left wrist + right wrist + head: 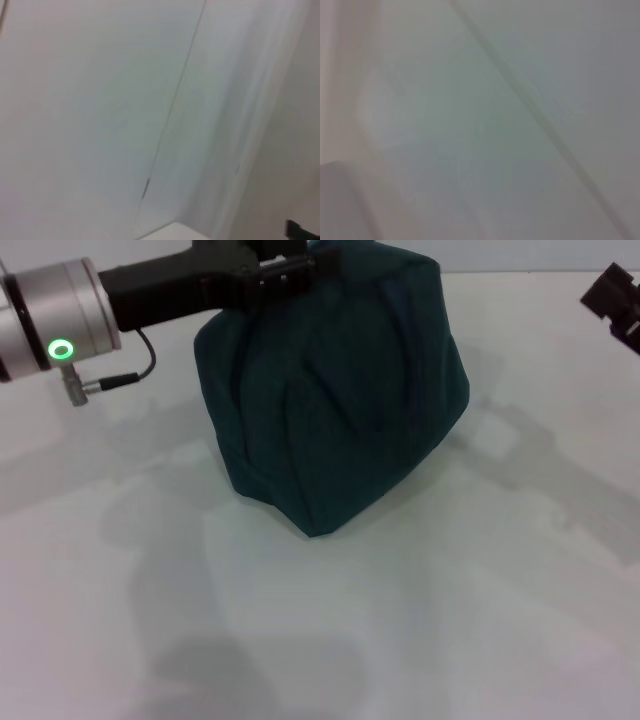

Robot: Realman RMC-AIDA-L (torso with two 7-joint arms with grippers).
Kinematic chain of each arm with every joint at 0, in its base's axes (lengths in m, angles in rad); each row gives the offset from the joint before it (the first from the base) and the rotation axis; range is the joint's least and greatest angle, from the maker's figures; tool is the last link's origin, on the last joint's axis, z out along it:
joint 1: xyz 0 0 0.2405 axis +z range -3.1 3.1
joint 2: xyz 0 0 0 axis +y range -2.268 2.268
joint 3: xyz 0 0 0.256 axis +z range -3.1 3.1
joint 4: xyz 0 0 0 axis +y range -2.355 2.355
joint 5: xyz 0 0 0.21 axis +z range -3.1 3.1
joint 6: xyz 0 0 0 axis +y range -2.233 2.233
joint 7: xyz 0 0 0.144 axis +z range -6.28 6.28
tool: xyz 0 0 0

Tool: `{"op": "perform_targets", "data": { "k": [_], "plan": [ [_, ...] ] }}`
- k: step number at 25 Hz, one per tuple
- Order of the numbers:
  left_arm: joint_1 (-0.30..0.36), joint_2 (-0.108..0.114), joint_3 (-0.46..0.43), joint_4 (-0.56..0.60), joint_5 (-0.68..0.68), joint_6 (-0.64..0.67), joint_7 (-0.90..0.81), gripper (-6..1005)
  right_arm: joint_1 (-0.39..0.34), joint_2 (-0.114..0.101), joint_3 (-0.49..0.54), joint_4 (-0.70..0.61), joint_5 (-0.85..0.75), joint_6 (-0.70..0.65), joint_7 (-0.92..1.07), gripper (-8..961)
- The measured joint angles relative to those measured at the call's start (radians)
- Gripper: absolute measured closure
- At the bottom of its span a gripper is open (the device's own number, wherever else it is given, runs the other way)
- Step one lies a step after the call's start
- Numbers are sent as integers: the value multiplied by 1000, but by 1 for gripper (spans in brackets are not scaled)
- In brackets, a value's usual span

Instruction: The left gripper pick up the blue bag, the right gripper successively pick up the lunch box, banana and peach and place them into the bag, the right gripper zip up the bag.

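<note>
At 11 o'clock in our head view, the left gripper (285, 270) reaches level across to the top of the blue bag (335, 390), half open and opening at its upper edge. The bag stands closed at 12 o'clock on the white tabletop (400, 620). The right gripper (615, 300) sits at 2 o'clock, well apart; we cannot tell its state. We can read no writing

Even, soft light; faint shadows on table (400, 620) (wrist views blurred).
</note>
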Motion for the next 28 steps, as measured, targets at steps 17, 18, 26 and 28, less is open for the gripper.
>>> {"op": "perform_targets", "data": {
  "k": [17,18,26,28],
  "plan": [
    [139,79,-73,112,48,437,92,106,1,29,0,-178,-525,-74,-249,68],
    [161,77,-73,111,59,465,121,106,3,33,0,-178,-542,-53,-250,68],
    [208,58,-65,46,170,513,196,106,7,68,-2,-178,-610,54,-257,68],
    [207,58,-66,4,181,514,228,106,9,69,-5,-178,-613,57,-257,68]
  ]
}}
